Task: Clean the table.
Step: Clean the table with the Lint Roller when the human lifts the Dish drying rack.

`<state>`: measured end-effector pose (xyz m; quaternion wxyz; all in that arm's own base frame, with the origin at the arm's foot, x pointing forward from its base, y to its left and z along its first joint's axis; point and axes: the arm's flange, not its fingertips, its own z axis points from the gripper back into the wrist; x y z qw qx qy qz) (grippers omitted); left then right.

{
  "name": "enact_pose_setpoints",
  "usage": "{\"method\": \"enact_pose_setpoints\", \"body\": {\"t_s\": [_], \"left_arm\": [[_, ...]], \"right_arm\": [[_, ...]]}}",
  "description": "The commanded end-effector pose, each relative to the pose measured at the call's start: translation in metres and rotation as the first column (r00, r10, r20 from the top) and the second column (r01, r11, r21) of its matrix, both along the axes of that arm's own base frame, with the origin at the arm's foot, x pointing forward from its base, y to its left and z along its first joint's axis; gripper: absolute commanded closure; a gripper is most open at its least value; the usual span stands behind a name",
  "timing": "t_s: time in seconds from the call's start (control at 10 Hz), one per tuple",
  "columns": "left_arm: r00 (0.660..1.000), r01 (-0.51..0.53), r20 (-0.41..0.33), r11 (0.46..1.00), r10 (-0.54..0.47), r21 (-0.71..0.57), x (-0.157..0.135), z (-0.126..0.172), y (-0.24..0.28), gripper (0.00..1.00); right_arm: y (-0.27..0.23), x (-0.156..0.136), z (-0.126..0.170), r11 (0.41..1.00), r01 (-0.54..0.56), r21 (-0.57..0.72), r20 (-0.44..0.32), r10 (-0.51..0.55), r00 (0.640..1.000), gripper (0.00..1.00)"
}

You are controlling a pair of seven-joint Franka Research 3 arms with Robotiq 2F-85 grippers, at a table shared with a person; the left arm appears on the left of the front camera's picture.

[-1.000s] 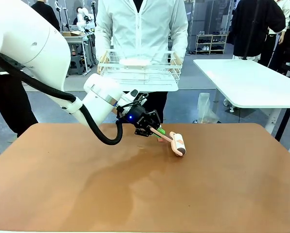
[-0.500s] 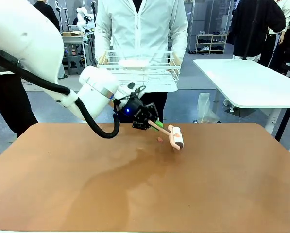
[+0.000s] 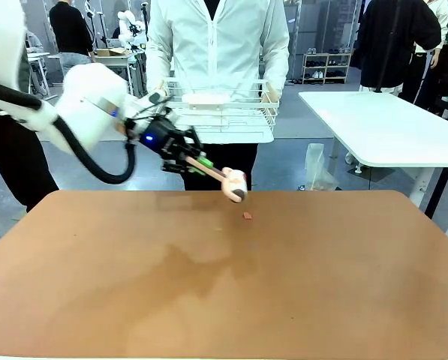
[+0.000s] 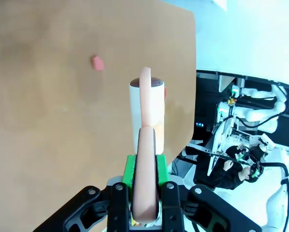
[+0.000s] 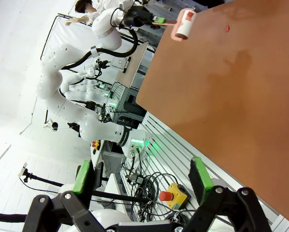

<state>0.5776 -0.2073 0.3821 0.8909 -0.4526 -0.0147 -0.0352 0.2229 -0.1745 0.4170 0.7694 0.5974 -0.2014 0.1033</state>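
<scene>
One pink lint roller (image 3: 235, 184) is clamped by its handle in the left hand (image 3: 201, 163), above the far edge of the reddish-brown desk (image 3: 208, 300). A small red scrap (image 3: 247, 216) lies on the desk near the roller's head, and a person behind holds a white wire basket (image 3: 216, 112). From the left wrist, green pads press both sides of the handle. From the right wrist, the right hand (image 5: 140, 176) stands wide open and empty, the desk's edge ahead of it.

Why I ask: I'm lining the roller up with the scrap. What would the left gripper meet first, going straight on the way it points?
Likely the reddish-brown matte tabletop: the left gripper, shut on the pink-handled white lint roller, aims at bare surface beside the small red scrap; depth unclear.
</scene>
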Motion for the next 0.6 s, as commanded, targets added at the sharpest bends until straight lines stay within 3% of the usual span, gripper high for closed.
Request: {"method": "enact_pose_setpoints", "body": {"t_s": [0.0,0.2,0.5], "left_arm": [[1.0,0.001,0.019,1.0,-0.001,0.005,-0.003,0.013,0.067,0.79],[0.999,0.003,0.034,1.0,-0.004,0.031,0.005,0.012,0.119,0.79],[1.0,-0.02,0.015,0.999,0.02,0.037,0.017,0.0,0.137,0.79]], "right_arm": [[0.0,-0.001,0.002,1.0,-0.002,0.005,0.014,0.002,1.0,0.0],[0.0,-0.001,0.002,1.0,-0.002,0.005,0.014,0.002,1.0,0.0],[0.0,-0.001,0.002,1.0,-0.002,0.005,0.014,0.002,1.0,0.0]]}}
